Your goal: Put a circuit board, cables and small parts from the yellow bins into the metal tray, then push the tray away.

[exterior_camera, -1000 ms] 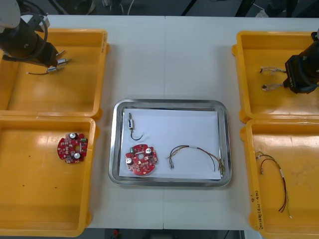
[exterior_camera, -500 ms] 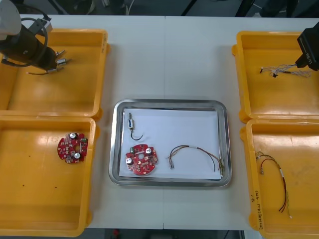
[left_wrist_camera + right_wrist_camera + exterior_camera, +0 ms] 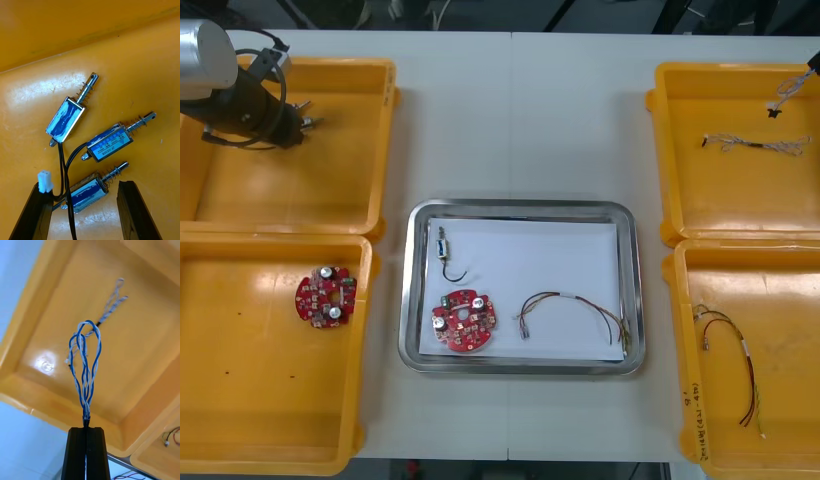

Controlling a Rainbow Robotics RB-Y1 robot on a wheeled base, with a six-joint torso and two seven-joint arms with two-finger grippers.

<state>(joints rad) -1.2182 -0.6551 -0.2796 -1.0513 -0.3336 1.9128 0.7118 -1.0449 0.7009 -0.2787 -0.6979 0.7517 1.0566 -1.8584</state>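
Right gripper (image 3: 86, 431) pinched shut on the twisted blue and white cable (image 3: 85, 363), and it's up! In the last second it has lifted clear of the yellow bin (image 3: 150, 352) below, leaving a second cable (image 3: 112, 307) behind. Next stop is probably the metal tray (image 3: 520, 206). Left gripper (image 3: 82, 184) hangs wide open over small metal parts (image 3: 108, 142).
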